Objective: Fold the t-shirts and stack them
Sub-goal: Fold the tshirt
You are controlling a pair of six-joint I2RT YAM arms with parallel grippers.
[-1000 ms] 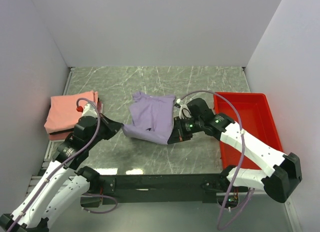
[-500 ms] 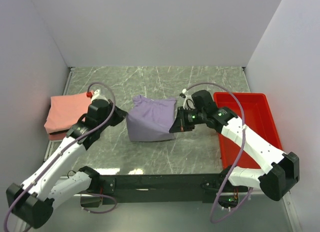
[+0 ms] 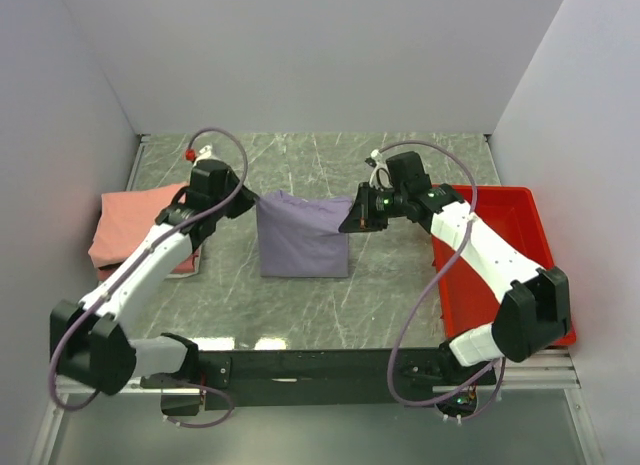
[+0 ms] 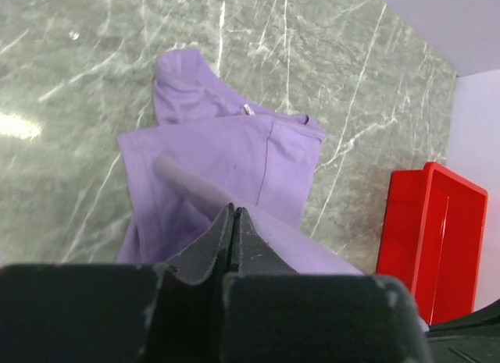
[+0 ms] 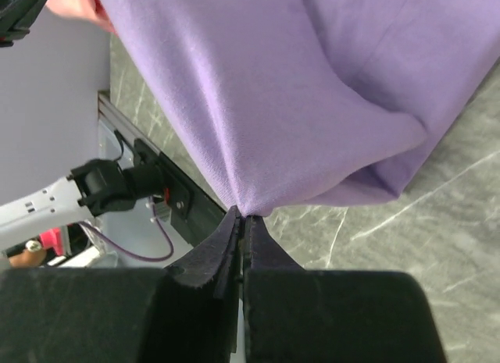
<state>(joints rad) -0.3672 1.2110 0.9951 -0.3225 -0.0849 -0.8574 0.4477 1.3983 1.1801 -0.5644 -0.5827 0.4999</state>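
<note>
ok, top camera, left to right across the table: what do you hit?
pink shirt stack → left gripper, shut on the purple shirt's left corner → purple shirt → right gripper, shut on its right corner → red tray

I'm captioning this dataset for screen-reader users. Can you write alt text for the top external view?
A lavender t-shirt is stretched over a marble table between the left gripper and right gripper, each shut on a hem corner. A folded pink t-shirt lies at left, a red tray at right.
</note>
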